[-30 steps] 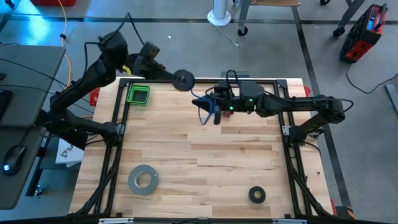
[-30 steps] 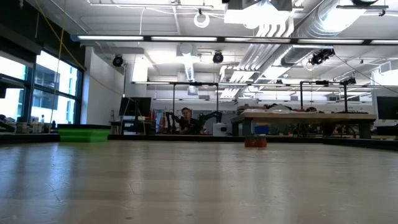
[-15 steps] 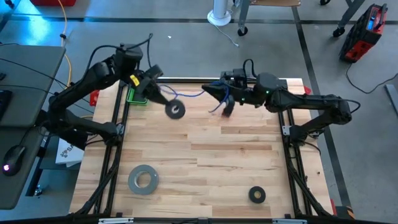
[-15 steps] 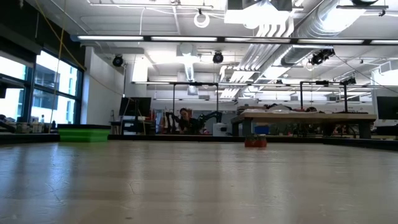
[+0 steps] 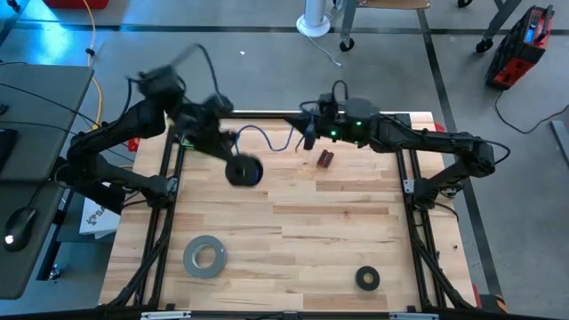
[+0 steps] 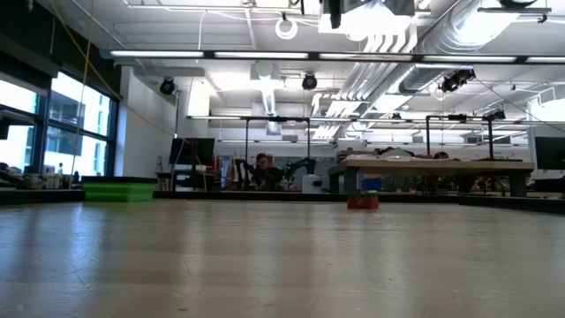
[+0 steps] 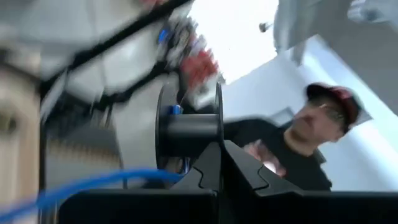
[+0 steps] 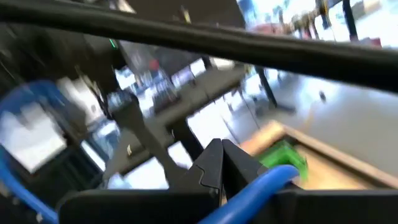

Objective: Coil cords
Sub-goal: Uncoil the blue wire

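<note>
The cord, a thin blue cable (image 5: 258,132), hangs in a slack arc above the far part of the table between my two grippers. My left gripper (image 5: 233,161) is shut on a black spool (image 5: 244,172), which shows ahead of its fingers in the left wrist view (image 7: 189,124). The cable (image 7: 93,183) runs in toward that spool. My right gripper (image 5: 306,140) is shut on the cable's other part, above the table's far middle. The cable's plug ends do not show. My left gripper pinches the rim of one spool flange (image 7: 217,134) between its two fingertips, coming in about level from the table's far left. The spool is lifted clear of the table. My right gripper pinches the blue cable (image 8: 268,179) between its two fingers, about level from the table's right. The cable leaves the fingers sideways and curves away slack (image 8: 25,99), clear of the table.
A small red-brown object (image 5: 325,159) lies on the table just near of my right gripper. A green bin (image 5: 189,135) stands at the far left under the left arm. A grey tape roll (image 5: 204,256) and a black tape ring (image 5: 367,278) lie toward the near edge.
My left gripper has swung the spool from the table's far edge toward the near edge and a little left, turning as it went. My right gripper has moved toward the far edge. The cable, bunched below the right gripper before, is now spread out between the two.
</note>
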`<control>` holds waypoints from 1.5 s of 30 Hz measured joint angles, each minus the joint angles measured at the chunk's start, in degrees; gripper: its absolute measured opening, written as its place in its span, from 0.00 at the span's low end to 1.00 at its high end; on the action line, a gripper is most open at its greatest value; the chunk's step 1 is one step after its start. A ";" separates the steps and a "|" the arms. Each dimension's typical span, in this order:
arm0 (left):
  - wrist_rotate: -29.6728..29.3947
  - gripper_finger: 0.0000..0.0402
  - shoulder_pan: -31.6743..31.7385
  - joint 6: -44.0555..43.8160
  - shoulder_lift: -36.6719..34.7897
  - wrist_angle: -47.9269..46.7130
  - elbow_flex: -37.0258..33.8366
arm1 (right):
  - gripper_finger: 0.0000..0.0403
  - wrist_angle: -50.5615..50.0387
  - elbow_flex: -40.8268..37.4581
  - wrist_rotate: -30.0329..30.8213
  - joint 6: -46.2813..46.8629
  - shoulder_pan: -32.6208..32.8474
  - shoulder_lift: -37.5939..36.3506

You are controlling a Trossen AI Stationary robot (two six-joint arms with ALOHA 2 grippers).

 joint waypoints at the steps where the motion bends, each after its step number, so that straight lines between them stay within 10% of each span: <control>1: -0.98 0.00 0.69 -0.91 0.00 4.53 0.00 | 0.00 -0.60 0.00 -0.57 0.04 0.16 0.37; 12: -8.29 0.00 14.42 2.91 -0.05 12.29 0.09 | 0.00 -1.40 0.00 -10.89 2.81 6.41 0.86; 25: -8.11 0.00 20.58 28.02 -0.97 -46.11 0.07 | 0.00 -2.45 0.02 -5.24 -1.33 13.12 -8.14; 30: -19.60 0.00 19.20 43.74 -2.50 -64.53 0.02 | 0.00 -16.19 0.02 1.72 -2.87 12.08 -11.99; 38: -34.35 0.00 16.98 52.45 -5.03 -66.96 -1.55 | 0.00 -50.28 0.00 2.88 4.98 11.60 -10.48; 45: -35.39 0.00 15.61 47.50 -12.14 -58.82 -22.46 | 0.00 -62.18 -7.02 2.67 8.48 13.59 -9.15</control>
